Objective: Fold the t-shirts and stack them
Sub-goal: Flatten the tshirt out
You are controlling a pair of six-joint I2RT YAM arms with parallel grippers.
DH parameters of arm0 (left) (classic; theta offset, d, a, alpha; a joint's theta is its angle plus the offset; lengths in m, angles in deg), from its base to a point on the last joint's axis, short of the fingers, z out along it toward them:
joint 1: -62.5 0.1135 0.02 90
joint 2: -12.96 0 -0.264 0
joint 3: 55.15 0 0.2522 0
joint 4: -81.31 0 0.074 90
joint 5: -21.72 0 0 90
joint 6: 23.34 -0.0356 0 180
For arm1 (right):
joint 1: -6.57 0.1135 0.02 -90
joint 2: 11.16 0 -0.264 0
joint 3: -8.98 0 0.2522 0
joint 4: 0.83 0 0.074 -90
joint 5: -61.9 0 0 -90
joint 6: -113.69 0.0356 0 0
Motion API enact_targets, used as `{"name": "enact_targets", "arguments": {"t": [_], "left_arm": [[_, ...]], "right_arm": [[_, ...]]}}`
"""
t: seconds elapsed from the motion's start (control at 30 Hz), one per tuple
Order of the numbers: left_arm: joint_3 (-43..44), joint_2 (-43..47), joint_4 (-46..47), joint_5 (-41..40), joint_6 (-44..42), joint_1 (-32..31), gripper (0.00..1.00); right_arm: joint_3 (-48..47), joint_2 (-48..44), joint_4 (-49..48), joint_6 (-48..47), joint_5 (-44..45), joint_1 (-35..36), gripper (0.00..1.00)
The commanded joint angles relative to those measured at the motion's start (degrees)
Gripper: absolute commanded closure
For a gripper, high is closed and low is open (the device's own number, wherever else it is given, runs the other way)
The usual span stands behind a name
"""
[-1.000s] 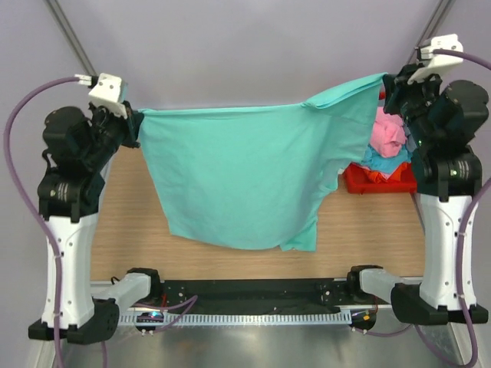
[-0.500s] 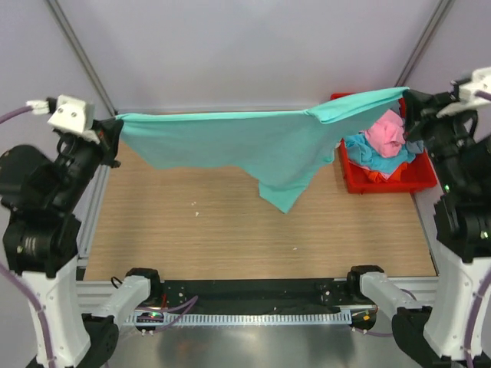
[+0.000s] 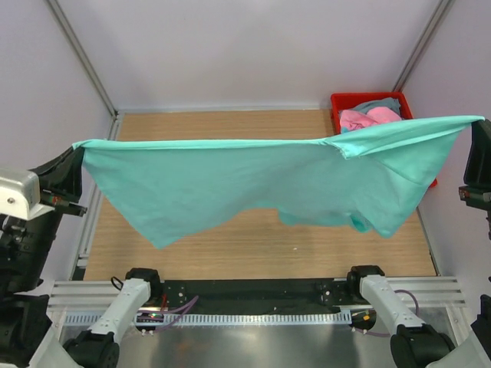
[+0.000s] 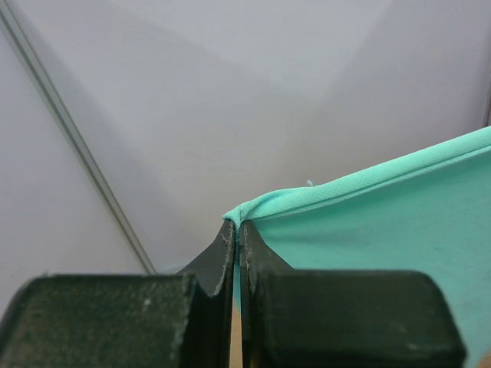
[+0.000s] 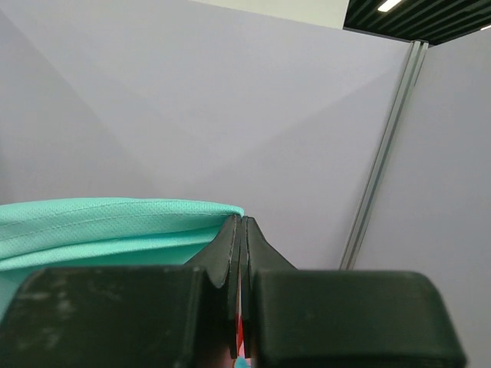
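Drawn nearer, the smooth teal t-shirt (image 3: 253,180) is clamped taut by the left gripper (image 4: 237,230) and right gripper (image 5: 241,224), partly screening the red bin (image 3: 338,100).

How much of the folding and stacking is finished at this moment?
Done: nothing; no folded shirt shows on the table. In hand: the teal-green t-shirt hangs stretched in the air, its upper edge clamped by the left tool and right tool. Left: lay it down, fold it, then handle the pink shirt and grey-blue shirt in the red bin.

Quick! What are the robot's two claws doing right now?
Left gripper: closed, pinching the teal t-shirt corner.
Right gripper: closed, pinching its other corner.
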Motion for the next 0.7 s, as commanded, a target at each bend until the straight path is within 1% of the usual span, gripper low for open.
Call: {"name": "enact_targets", "arguments": {"t": [0.0, 0.1, 0.17, 0.2, 0.23, 0.27, 0.3, 0.33, 0.37, 0.4, 0.47, 0.5, 0.53, 0.57, 0.6, 0.63, 0.67], "left_arm": [[-0.6, -3.7, -0.7, -4.3, -3.3, 0.1, 1.0], [-4.1, -5.4, 1.1, -5.4, -4.5, 0.2, 1.0], [-9.7, -6.0, 2.6, -5.1, -5.2, 0.1, 1.0], [-12.3, -6.7, 3.3, -4.8, -5.4, 0.2, 1.0], [-18.1, -7.1, 5.4, -4.5, -5.9, 0.2, 1.0], [-21.3, -7.5, 6.7, -4.5, -6.2, 0.2, 1.0], [-24.6, -8.6, 8.4, -4.4, -6.3, 0.2, 1.0], [-30.9, -9.6, 11.9, -4.6, -7.1, 0.2, 1.0], [-33.9, -10.6, 13.9, -4.5, -7.4, 0.1, 1.0], [-39.6, -13.4, 18.2, -4.5, -7.4, 0.2, 1.0], [-43.7, -16.9, 21.8, -3.8, -7.6, 0.1, 1.0], [-46.7, -21.5, 25.0, -3.5, -7.6, 0.2, 1.0], [-47.7, -23.6, 26.5, -3.2, -7.7, 0.2, 1.0], [-48.6, -26.1, 27.9, -2.8, -7.7, 0.1, 1.0], [-49.4, -28.2, 29.2, -2.6, -7.7, 0.2, 1.0], [-50.2, -33.0, 31.7, -2.5, -8.0, 0.2, 1.0], [-50.1, -35.3, 32.9, -2.7, -8.3, 0.2, 1.0]], "right_arm": [[-0.8, 4.3, -0.2, -1.9, 2.4, -0.3, 0.99], [0.6, 6.2, -1.6, -2.1, 1.9, -0.3, 0.99], [4.8, 6.9, -3.1, -2.3, 1.4, -0.3, 0.99], [7.5, 6.9, -5.8, -2.5, 0.8, -0.4, 0.99], [14.0, 6.7, -7.5, -2.9, 0.7, -0.3, 0.99], [17.6, 6.7, -9.3, -3.3, 0.7, -0.3, 0.99], [24.1, 7.0, -12.6, -3.5, 0.7, -0.3, 0.99], [26.9, 7.9, -13.6, -4.0, 0.7, -0.3, 0.99], [29.3, 10.2, -14.3, -4.2, 0.3, -0.2, 0.99], [33.5, 11.7, -15.2, -4.3, -1.2, -0.3, 0.99], [38.1, 14.3, -17.6, -3.8, -2.3, -0.2, 0.99], [41.8, 17.7, -20.3, -3.4, -2.7, -0.3, 0.99], [43.2, 19.5, -21.7, -2.9, -2.9, -0.3, 0.99], [44.6, 21.6, -25.4, -2.7, -3.0, -0.3, 0.99], [47.2, 25.0, -27.5, -2.6, -2.8, -0.2, 0.99], [48.3, 27.2, -29.4, -2.5, -2.1, -0.2, 0.99], [48.7, 29.4, -32.0, -2.9, -1.9, -0.2, 0.99]]}}
